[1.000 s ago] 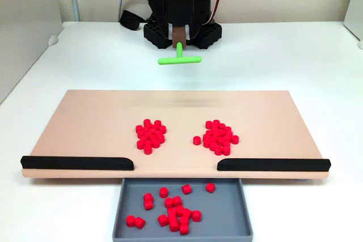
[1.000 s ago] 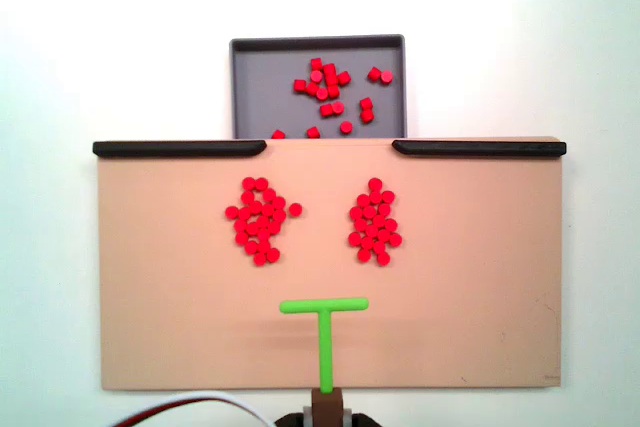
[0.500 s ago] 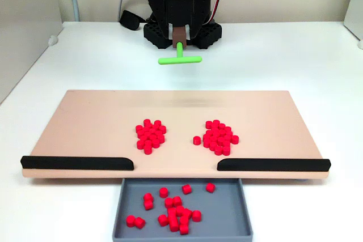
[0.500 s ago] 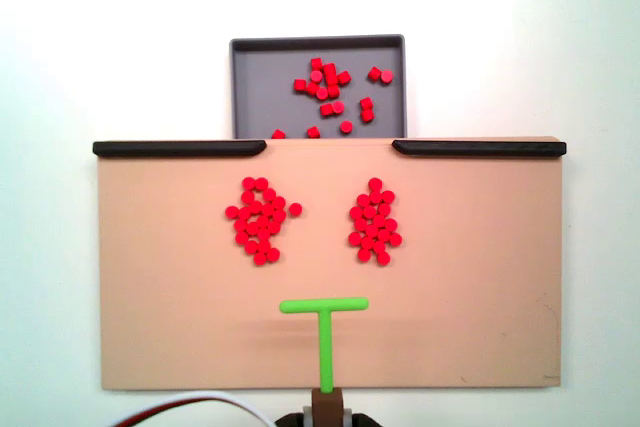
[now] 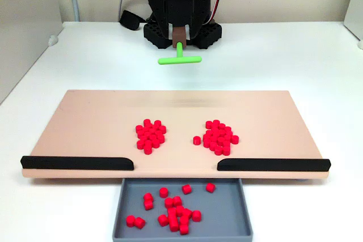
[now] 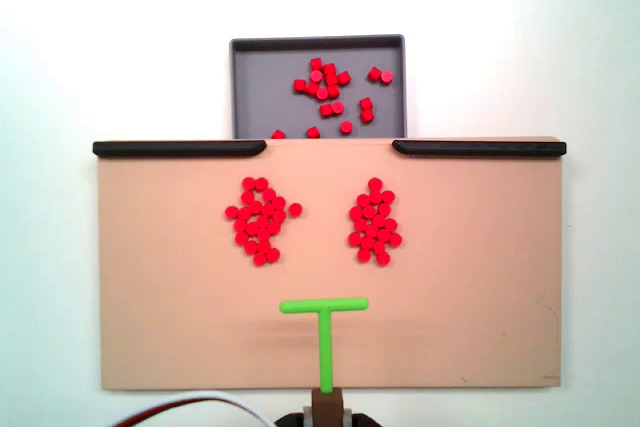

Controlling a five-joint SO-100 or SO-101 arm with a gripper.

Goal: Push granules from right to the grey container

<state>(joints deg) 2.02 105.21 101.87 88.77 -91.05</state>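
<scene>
Two piles of red granules lie on the tan board [image 5: 96, 117], a left pile [image 5: 150, 136] and a right pile [image 5: 219, 137]; in the other fixed view they are the left pile [image 6: 260, 222] and the right pile [image 6: 373, 222]. More granules [image 5: 173, 211] sit in the grey container [image 5: 229, 222], which lies past the board's edge [image 6: 260, 97]. My gripper [image 5: 179, 37] is shut on a green T-shaped stick [image 5: 179, 59]. The stick's crossbar [image 6: 323, 304] hovers behind the piles, between them, touching none.
Two black strips [image 5: 76, 163] [image 5: 273, 164] line the board's edge beside the container, with a gap between them above the tray. The arm's black base [image 5: 181, 29] stands behind the board. A white cable [image 6: 190, 405] runs near the gripper.
</scene>
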